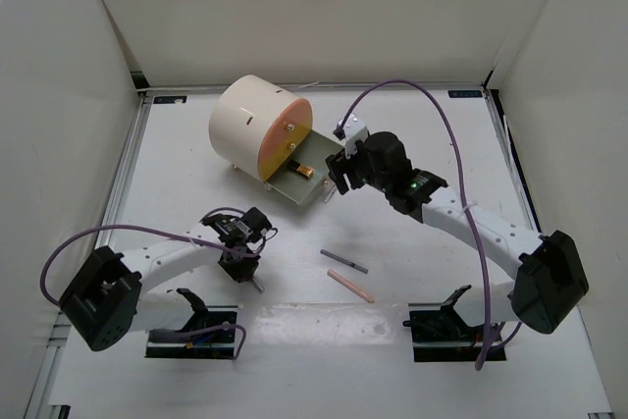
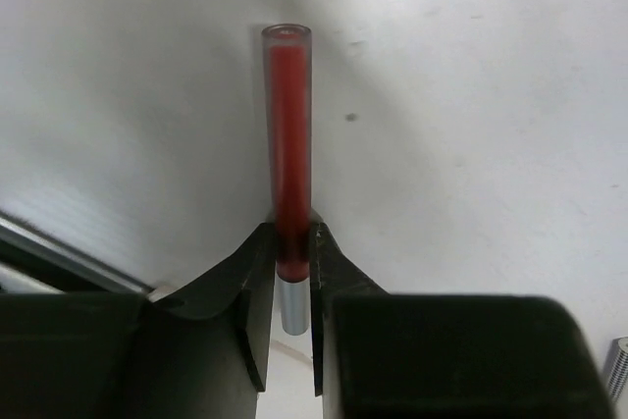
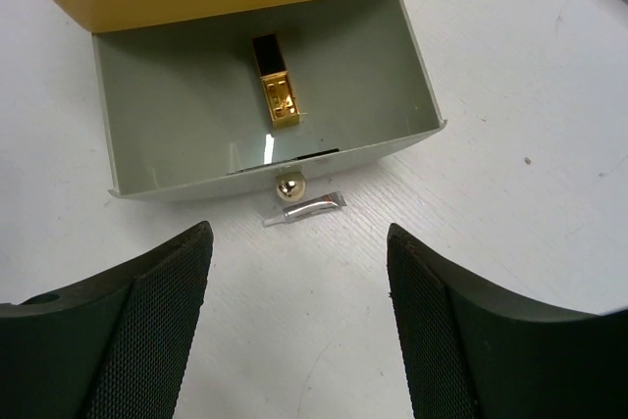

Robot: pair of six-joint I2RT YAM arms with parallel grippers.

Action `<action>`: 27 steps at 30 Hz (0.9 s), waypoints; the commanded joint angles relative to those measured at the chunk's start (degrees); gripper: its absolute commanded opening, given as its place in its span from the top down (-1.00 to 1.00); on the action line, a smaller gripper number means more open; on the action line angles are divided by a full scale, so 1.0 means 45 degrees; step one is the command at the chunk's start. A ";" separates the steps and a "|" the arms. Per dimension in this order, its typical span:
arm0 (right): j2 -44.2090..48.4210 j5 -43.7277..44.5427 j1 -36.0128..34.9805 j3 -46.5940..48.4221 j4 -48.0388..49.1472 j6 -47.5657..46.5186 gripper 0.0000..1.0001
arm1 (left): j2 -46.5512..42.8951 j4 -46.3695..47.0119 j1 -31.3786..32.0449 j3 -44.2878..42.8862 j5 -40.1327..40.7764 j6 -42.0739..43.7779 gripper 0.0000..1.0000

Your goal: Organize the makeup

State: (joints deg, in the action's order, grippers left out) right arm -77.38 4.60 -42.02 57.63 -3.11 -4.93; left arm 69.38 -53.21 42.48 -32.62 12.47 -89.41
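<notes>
My left gripper [image 2: 291, 242] is shut on a thin red tube with a clear cap and a silver end [image 2: 290, 134], held just above the white table; in the top view that gripper [image 1: 241, 260] is at the near left. My right gripper [image 3: 296, 242] is open and empty, just in front of the open grey-green drawer [image 3: 177, 134]. A gold and black lipstick [image 3: 275, 90] lies in the drawer. A small silver tube [image 3: 309, 207] lies on the table by the drawer's gold knob [image 3: 287, 186]. A grey pencil [image 1: 343, 261] and a pink pencil [image 1: 350, 287] lie mid-table.
The big cream cylinder with the orange front [image 1: 257, 128] lies at the back centre, its drawer [image 1: 294, 186] pulled out toward me. White walls close in the table on three sides. A purple cable [image 1: 432, 105] arcs over the right arm.
</notes>
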 commanded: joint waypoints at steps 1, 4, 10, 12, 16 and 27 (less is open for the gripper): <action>0.0828 0.0616 0.0041 -0.0110 0.0223 0.0040 -0.49 | 0.0909 0.1511 -0.0007 -0.0148 0.1311 0.1481 0.82; 0.1101 0.1589 0.0041 -0.0363 0.0223 0.0390 -0.49 | 0.0831 0.1748 0.0809 -0.1687 0.1912 0.3358 0.81; 0.2196 0.2689 0.0975 -0.1475 0.0302 0.1873 -0.65 | 0.1533 0.1395 0.2452 -0.5109 0.3455 0.7630 0.82; 0.2507 0.2494 0.1212 -0.1673 -0.0087 0.2110 -0.76 | 0.1884 0.2251 0.3097 -0.6516 0.3634 0.9333 0.81; 0.3211 0.1948 0.1525 -0.2550 -0.0713 0.2188 -0.98 | 0.2081 0.4943 0.3198 -0.7223 0.3034 1.4624 0.82; 0.4659 -0.0550 0.1486 -0.3919 -0.2822 0.1878 -0.98 | 0.4345 0.7682 0.0797 -0.9331 -0.0405 2.2518 0.80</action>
State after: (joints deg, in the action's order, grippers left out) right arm -56.90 7.79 -35.27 40.32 -13.10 4.58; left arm 88.14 -22.63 47.62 -71.18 15.81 -2.35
